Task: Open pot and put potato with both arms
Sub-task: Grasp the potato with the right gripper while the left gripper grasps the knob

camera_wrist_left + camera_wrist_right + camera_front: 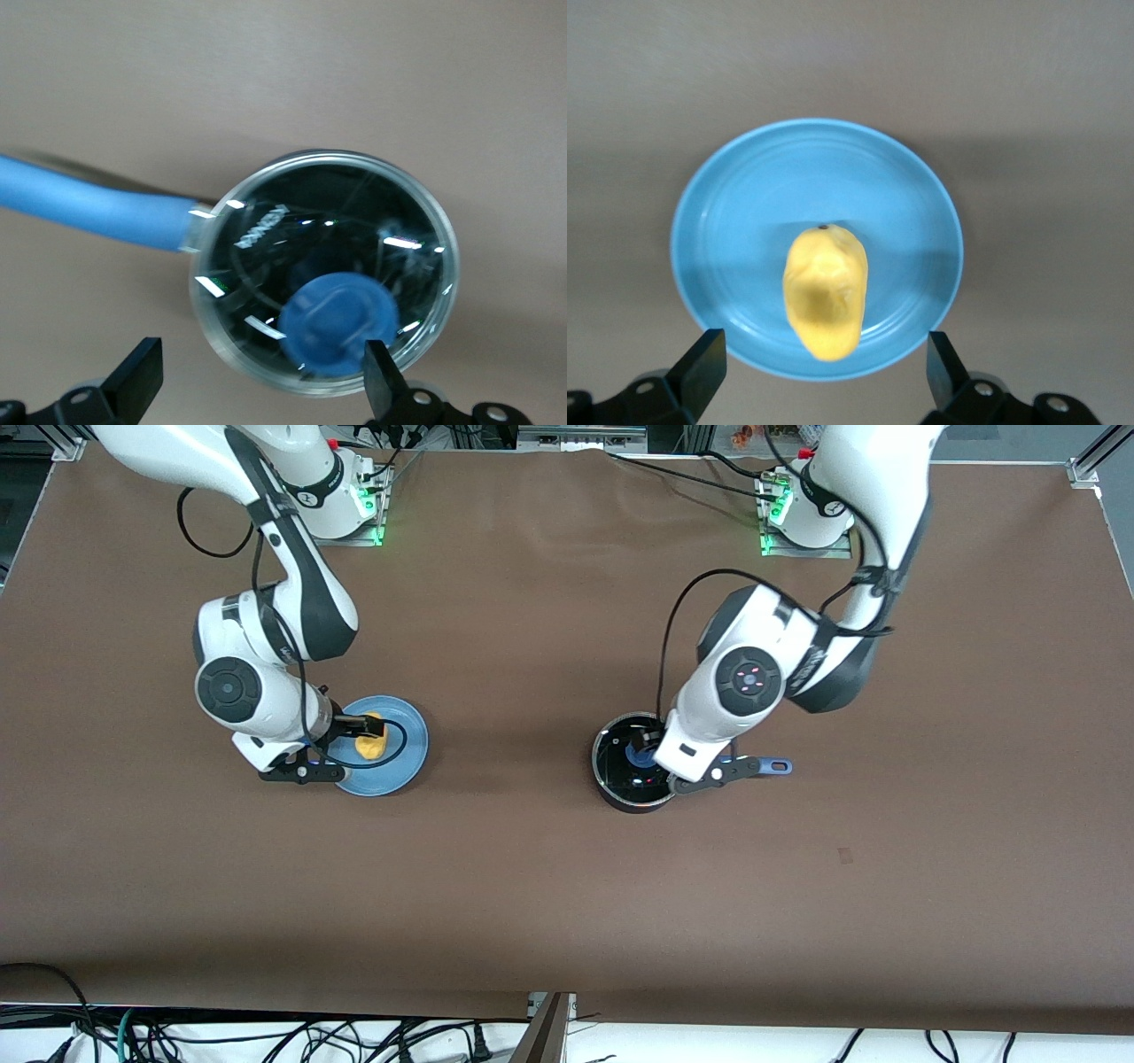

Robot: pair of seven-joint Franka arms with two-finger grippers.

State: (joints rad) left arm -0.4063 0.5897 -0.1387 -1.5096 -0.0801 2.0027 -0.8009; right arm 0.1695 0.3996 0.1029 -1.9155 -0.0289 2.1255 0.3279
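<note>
step: pre-grasp | left claw (257,390) apart over pot (633,766) lid knob (341,323); right claw (819,372) apart over potato (826,290) on plate (735,230) | next: descend; clamp

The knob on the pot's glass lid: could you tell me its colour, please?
Blue; the round knob shows best in the left wrist view.
</note>
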